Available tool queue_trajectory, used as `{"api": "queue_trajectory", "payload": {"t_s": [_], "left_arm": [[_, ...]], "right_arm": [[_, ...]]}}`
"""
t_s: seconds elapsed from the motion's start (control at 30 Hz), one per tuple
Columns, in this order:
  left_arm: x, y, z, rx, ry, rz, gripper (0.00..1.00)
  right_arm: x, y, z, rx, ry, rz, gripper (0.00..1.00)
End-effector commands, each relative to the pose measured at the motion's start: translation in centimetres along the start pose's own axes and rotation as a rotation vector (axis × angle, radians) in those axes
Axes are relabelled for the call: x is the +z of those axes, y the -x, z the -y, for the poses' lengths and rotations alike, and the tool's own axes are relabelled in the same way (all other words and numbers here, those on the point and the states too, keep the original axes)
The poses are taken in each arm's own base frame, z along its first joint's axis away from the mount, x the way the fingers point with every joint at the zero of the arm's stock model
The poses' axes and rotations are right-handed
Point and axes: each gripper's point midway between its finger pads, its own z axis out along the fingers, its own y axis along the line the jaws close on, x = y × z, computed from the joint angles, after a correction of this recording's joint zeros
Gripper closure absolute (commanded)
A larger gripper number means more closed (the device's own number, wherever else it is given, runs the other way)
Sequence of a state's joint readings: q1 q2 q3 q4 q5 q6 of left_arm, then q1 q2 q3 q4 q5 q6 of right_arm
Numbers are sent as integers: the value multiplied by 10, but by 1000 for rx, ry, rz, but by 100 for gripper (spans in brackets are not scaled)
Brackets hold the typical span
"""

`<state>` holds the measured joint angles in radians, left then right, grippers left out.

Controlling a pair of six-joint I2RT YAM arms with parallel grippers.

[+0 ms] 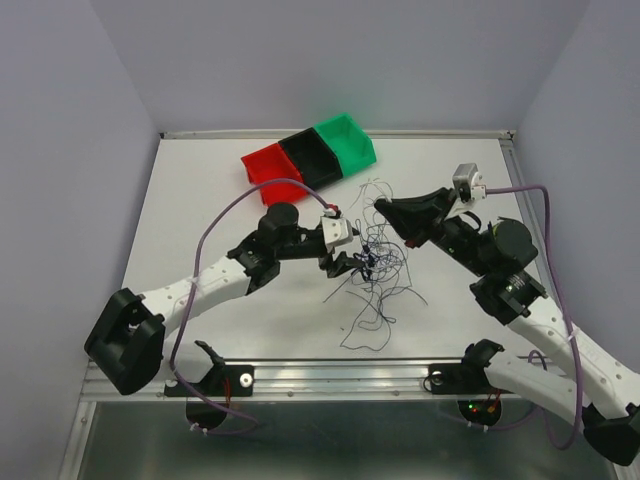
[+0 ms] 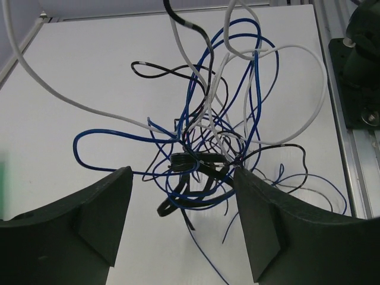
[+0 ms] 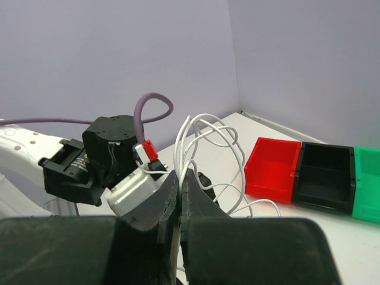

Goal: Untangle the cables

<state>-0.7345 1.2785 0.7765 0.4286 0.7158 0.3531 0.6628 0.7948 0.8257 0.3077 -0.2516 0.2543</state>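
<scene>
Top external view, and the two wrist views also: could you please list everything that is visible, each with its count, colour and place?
cables: several, white, dark blue and black, one tangle at the table's middle
red bin, black bin, green bin: three, side by side at the table's far edge
table: one, white, under everything
purple cords: two, one along each arm
left arm, right arm: two, white and black, bases at the near edge
left gripper: one, black, jaws open, the tangle's knot between their tips
right gripper: one, black, jaws shut on white strands of the cables
</scene>
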Motion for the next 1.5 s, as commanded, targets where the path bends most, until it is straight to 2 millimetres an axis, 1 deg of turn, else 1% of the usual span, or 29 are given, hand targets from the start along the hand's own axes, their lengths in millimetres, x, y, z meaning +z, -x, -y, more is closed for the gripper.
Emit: {"api": "queue_trajectory", "payload": {"t_s": [0.0,0.1,0.27,0.3,0.4,0.43,0.47,0.5,0.57,0.6,0.67,0.7,0.73,0.77,0.8,0.83,0.87,0.93,0.97,1.07,1.1,1.17,1.2,1.23,1.27,1.33,1.37,1.43,1.47], "left_arm": [[14,26,-19,28,83,55,23],[23,29,-3,45,50,71,22],[29,31,-3,40,45,74,19],[26,34,-3,56,45,85,17],[17,44,5,80,40,134,15],[16,44,6,75,42,141,14],[17,43,5,69,43,138,14],[22,40,1,57,48,127,14],[28,30,-7,30,73,87,14],[34,20,-9,20,72,61,15],[39,12,-9,16,60,42,15],[42,12,-10,16,58,38,15],[47,4,-8,5,48,14,15],[50,0,-10,-3,62,2,15],[52,1,-12,-3,64,-1,16],[55,-6,-13,-12,65,-18,17],[56,-9,-15,-14,71,-25,20],[60,-17,-14,-27,65,-47,21],[60,-19,-15,-31,69,-55,21],[63,-25,-17,-36,73,-71,21],[65,-30,-18,-41,77,-84,21],[66,-34,-19,-45,79,-94,21],[68,-38,-19,-50,78,-104,21],[69,-42,-19,-55,76,-114,21],[70,-43,-19,-53,75,-117,21],[72,-51,-18,-60,72,-137,21],[72,-53,-19,-62,77,-143,22],[74,-59,-19,-70,73,-162,22],[74,-59,-19,-70,74,-164,23]], "right_arm": [[8,43,-16,0,55,108,99],[13,50,-16,-2,56,122,99],[20,52,-23,16,98,123,99],[21,53,-24,23,105,130,99],[22,54,-24,26,107,132,100],[22,54,-24,28,107,132,100],[23,54,-24,25,106,134,99],[24,54,-24,24,107,134,99],[25,57,-25,26,112,141,99],[26,64,-26,28,115,158,100],[27,73,-29,36,120,183,99],[27,80,-30,46,123,200,100],[27,92,-33,47,129,234,99],[26,99,-34,48,130,255,99],[26,107,-36,59,131,275,99],[26,116,-37,58,133,301,100],[26,130,-40,55,135,331,100],[27,146,-42,50,134,367,100],[27,164,-44,42,131,404,99],[24,196,-43,36,97,480,100],[22,216,-47,24,98,521,99],[20,237,-50,12,96,566,99],[18,255,-53,5,93,606,99],[16,264,-52,2,79,628,99],[13,283,-48,-10,37,677,99],[13,301,-43,-32,-9,713,100],[13,313,-36,-53,-65,738,100],[11,334,-34,-67,-100,763,99],[11,336,-29,-65,-133,771,99]]}}
